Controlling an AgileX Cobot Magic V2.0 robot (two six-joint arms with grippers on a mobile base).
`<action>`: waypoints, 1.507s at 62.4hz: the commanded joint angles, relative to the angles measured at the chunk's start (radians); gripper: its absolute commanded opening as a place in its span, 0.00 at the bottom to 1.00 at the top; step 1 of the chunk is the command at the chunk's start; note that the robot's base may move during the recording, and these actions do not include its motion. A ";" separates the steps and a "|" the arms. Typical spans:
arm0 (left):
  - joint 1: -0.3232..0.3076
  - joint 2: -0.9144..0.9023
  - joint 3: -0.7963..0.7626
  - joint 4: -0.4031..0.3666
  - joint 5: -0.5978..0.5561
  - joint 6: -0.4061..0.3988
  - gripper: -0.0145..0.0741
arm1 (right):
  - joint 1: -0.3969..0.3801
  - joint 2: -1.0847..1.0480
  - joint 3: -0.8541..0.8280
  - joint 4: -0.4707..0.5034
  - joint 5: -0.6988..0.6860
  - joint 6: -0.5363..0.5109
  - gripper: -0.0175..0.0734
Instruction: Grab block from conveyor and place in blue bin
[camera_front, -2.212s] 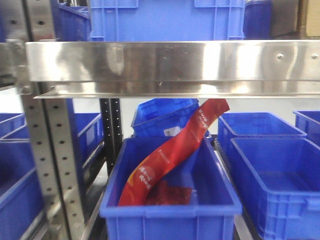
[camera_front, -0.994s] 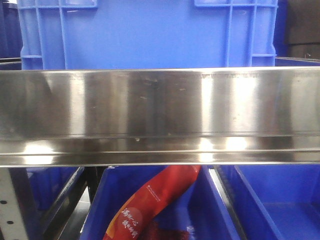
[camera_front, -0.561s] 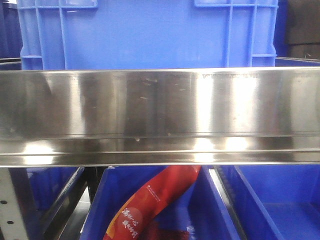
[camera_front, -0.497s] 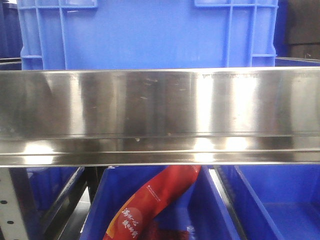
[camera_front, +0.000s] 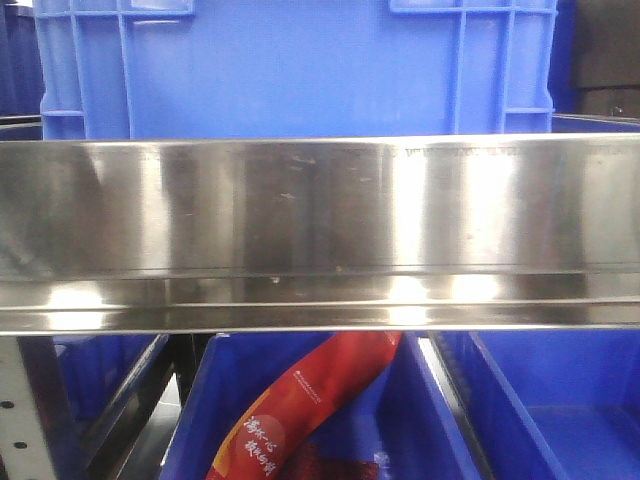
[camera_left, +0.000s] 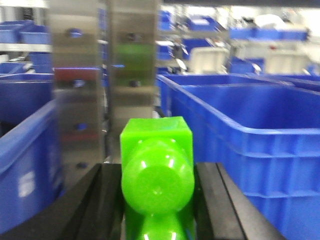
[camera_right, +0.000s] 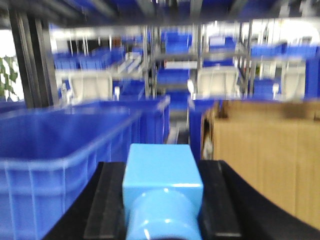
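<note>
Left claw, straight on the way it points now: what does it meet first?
Likely the steel post, just left of centre beyond the green block held in the left claw; the blue bin lies to the right. Depth is unclear.

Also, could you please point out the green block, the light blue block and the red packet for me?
green block (camera_left: 157, 175): left wrist view, on its rounded stud.
light blue block (camera_right: 161, 170): right wrist view, on its top face.
red packet (camera_front: 315, 390): front view, on its printed middle.
</note>
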 joint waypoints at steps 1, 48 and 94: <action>-0.053 0.059 -0.068 -0.010 -0.010 0.035 0.04 | 0.000 0.022 -0.002 -0.008 -0.094 -0.002 0.01; -0.434 0.773 -0.493 -0.036 -0.246 0.022 0.04 | 0.363 0.705 -0.525 -0.008 0.005 -0.002 0.01; -0.434 0.971 -0.579 -0.152 -0.194 0.022 0.68 | 0.419 1.038 -0.651 -0.008 -0.006 -0.002 0.65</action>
